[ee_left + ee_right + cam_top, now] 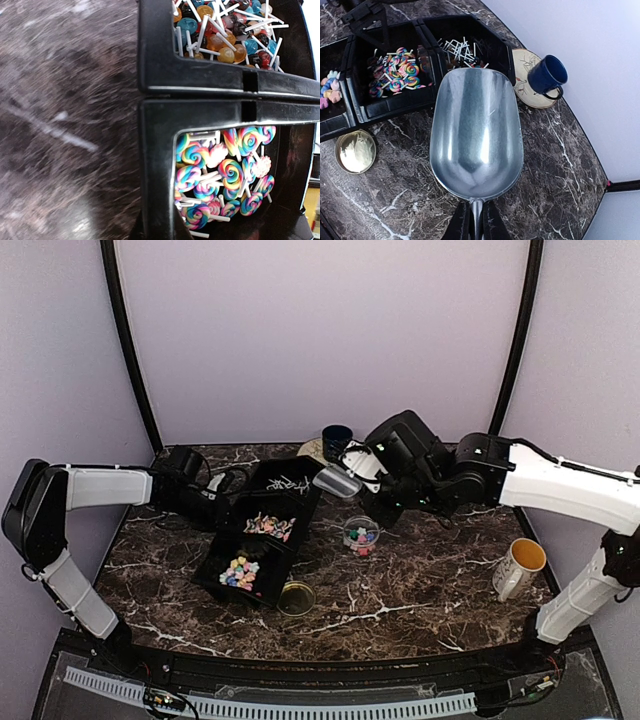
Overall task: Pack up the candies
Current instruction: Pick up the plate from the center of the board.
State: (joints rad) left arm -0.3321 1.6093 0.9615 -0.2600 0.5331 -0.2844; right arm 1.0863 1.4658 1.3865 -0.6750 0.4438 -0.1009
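my right gripper (360, 473) grips a metal scoop (336, 481), at eleven o'clock from the clear jar (361, 536). my left gripper (217, 507) sits at the nine o'clock edge of the black tray (212, 570), whose three bays hold the candies (240, 571). a gold lid (296, 598) lies by the tray's five o'clock corner. a white mug (519, 568) stands at four o'clock from the jar and a blue mug (337, 439) at twelve.

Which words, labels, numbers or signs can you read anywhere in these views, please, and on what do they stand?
No text can be read in any view.
The plate under the blue mug bears faint dark markings, too blurred to read.
The black tray, metal scoop, gold lid and white mug show no lettering.
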